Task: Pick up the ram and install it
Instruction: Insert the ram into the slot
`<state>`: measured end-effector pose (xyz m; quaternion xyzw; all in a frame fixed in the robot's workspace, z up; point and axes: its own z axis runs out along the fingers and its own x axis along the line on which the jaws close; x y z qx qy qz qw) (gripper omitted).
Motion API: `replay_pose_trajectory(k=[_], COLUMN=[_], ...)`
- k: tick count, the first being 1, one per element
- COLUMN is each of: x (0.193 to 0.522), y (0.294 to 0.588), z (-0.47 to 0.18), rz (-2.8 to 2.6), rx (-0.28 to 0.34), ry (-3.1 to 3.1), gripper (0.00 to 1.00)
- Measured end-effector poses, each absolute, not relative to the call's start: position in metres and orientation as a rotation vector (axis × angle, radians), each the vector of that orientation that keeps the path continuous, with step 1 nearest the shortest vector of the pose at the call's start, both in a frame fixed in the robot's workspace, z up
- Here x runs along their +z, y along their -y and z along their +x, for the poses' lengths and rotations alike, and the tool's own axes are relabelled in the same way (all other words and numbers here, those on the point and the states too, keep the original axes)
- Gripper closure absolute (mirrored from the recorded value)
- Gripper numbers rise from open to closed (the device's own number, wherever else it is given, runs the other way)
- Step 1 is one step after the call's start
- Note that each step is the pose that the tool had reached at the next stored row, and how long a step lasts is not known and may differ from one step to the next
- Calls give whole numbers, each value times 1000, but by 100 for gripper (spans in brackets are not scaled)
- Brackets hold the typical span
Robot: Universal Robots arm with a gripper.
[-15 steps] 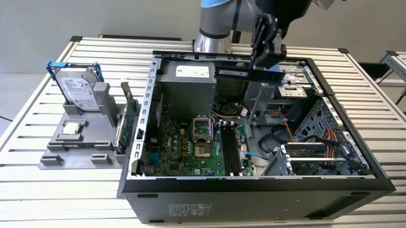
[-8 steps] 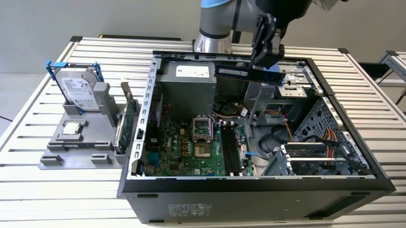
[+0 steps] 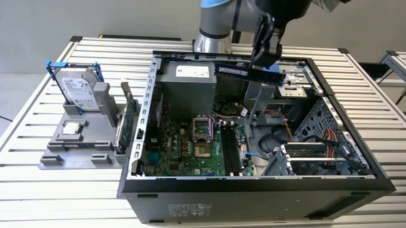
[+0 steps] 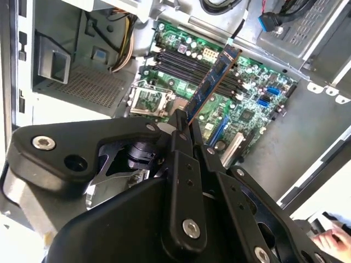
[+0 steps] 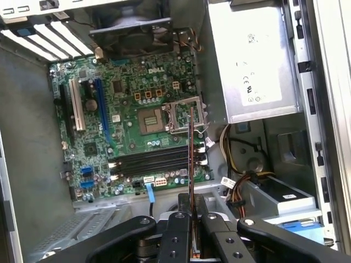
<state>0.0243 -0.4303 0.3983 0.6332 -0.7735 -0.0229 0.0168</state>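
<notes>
My gripper (image 3: 263,63) is shut on the ram (image 3: 247,73), a long dark stick with black chips and a pale label. It hangs level in the air above the back of the open computer case (image 3: 254,183), well above the motherboard (image 3: 184,147). The black memory slots (image 3: 231,151) lie below it, nearer the front. In the second wrist view the ram (image 4: 211,81) sticks out from the fingertips (image 4: 181,127) over the slots (image 4: 189,64). In the first wrist view the ram (image 5: 191,156) shows edge-on, crossing the slots (image 5: 148,162).
A grey holder (image 3: 76,152) at the exterior view's left carries a hard drive in a blue frame (image 3: 79,92) and a green card (image 3: 130,121). The grey power supply (image 3: 187,85), cables and drive cage (image 3: 317,156) crowd the case. A hand (image 4: 334,239) shows at one corner.
</notes>
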Motion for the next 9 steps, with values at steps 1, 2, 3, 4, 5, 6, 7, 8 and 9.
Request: replay_pose_trajectory(k=[1,2,3,4,5,6,7,8,9], x=[398,398,398,398,398,398,398,398,398], y=[430,430,430,430,430,430,430,430,430], z=[24,24,24,24,24,24,24,24,24], rz=[1960,1952,1945,1938,1932,1926,1920,1914,1908], rx=[-71,-71,-72,-72,-72,-72,-72,-72,-72], ry=[2411,2418,2424,2430,2435,2440,2444,2449,2454], gripper=[100,100,100,100,100,100,100,100,100])
